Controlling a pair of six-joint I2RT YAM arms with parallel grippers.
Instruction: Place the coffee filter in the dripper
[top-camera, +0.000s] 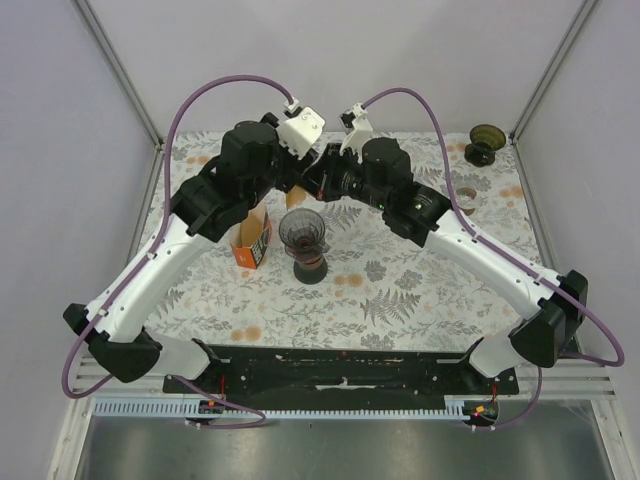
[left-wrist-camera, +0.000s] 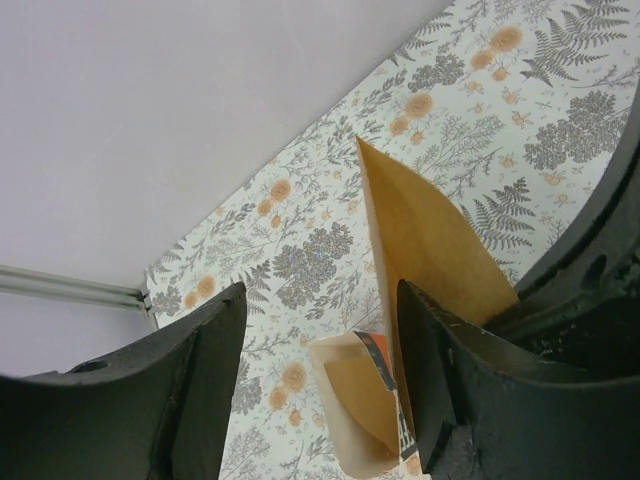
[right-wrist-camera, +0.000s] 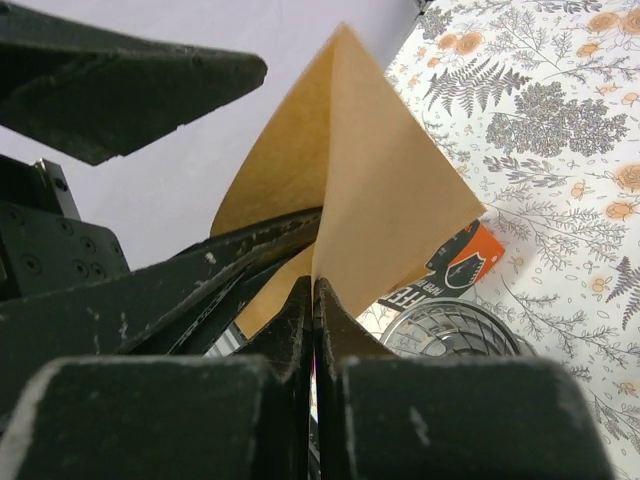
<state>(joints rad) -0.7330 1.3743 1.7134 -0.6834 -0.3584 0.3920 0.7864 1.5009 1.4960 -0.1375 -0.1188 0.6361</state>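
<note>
The right gripper (right-wrist-camera: 315, 290) is clamped on the brown paper filter (right-wrist-camera: 350, 170), held in the air toward the far edge, just behind the dripper (top-camera: 302, 230). The left gripper (left-wrist-camera: 320, 298) stands spread wide beside it.

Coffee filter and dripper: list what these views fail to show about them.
Top view: the wrists hide nearly all of the coffee filter.
Right wrist view: the shut right pincer covers most of the dripper; only part of its rim shows.
Left wrist view: the dripper is out of frame; a finger of the open left pincer hides the filter's lower edge.
</note>
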